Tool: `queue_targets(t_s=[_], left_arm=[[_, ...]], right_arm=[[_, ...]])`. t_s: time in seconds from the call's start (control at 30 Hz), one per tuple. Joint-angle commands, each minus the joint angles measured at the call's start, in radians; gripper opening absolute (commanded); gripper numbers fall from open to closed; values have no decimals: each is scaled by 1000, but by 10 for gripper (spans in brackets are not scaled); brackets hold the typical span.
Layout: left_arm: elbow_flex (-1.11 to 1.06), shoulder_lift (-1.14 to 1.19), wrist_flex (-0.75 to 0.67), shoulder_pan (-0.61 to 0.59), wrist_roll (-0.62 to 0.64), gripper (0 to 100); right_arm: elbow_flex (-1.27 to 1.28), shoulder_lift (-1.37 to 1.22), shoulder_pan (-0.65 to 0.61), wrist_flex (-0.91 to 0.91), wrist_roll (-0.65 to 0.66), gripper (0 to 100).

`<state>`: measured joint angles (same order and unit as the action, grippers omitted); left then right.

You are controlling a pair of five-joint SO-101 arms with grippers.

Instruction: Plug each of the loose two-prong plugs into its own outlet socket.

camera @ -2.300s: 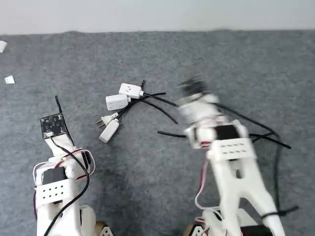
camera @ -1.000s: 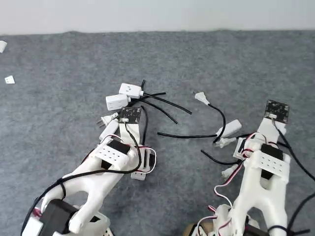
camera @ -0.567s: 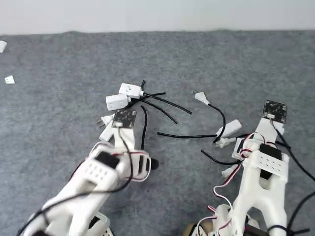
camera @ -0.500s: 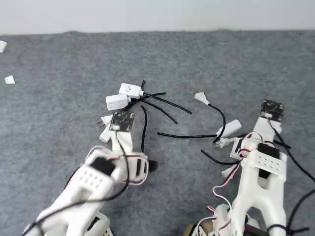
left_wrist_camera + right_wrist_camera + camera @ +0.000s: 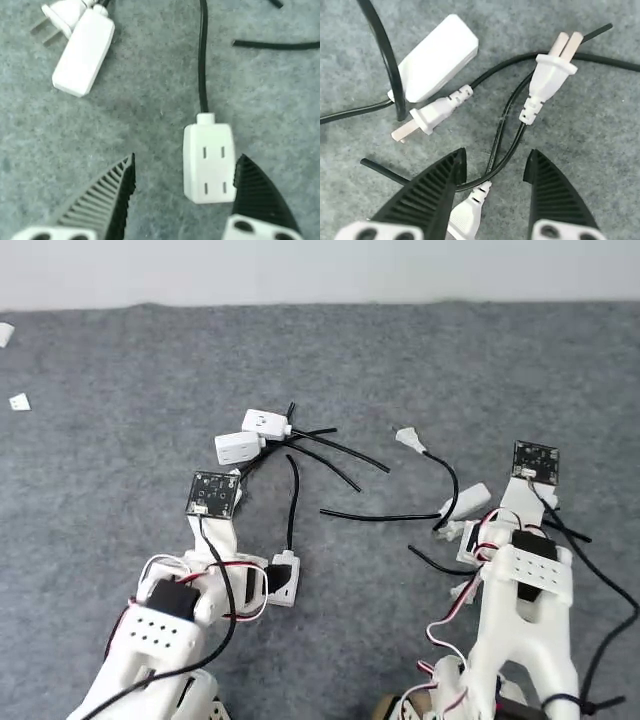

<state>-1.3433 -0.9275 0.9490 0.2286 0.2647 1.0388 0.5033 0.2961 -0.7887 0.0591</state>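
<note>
High view: the left arm point(image 5: 165, 615) sits at the lower left of the frame and the right arm point(image 5: 525, 590) at the lower right, both over a grey carpeted bench point(image 5: 120, 440). A white two-outlet socket point(image 5: 283, 578) lies just right of the left arm's wrist. Its black cord point(image 5: 292, 500) runs up toward the centre. A pair of white sockets point(image 5: 250, 435) lies side by side, up and left of centre. A small plug point(image 5: 410, 440) lies right of centre, well apart from that pair. A slim white socket point(image 5: 470, 500) lies just up and left of the right arm. Two paper scraps point(image 5: 19, 402) sit at the far upper left.

In the left wrist view the left end effector point(image 5: 186, 160) is spread wide and holds nothing. The two-outlet socket lies flat between its fingers with the slots facing up, close beside one finger and apart from the other. Farther off, a long white socket point(image 5: 84, 50) lies with a two-prong plug point(image 5: 62, 15) at its end.

In the right wrist view the right end effector point(image 5: 497, 155) is partly open and empty. A thin black lead point(image 5: 502, 145) crosses the gap between its fingers. Beyond them a far plug point(image 5: 550, 70) lies loose with its prongs pointing away. A near plug point(image 5: 432, 117) lies just beside the slim white socket. A third plug point(image 5: 467, 215) shows partly between the fingers.
</note>
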Motion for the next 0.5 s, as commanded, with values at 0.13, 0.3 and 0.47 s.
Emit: queue_targets(t_s=[0.13,0.3,0.47], left_arm=[[117,249,-78,-15,-11,231],[120,302,-143,-17,-14,183],[131,302,-146,-54,-14,183]], right_arm=[[-18,27,-8,21,-8,198],[-51,25,-1,65,-6,199],[-49,24,64,130,-6,198]])
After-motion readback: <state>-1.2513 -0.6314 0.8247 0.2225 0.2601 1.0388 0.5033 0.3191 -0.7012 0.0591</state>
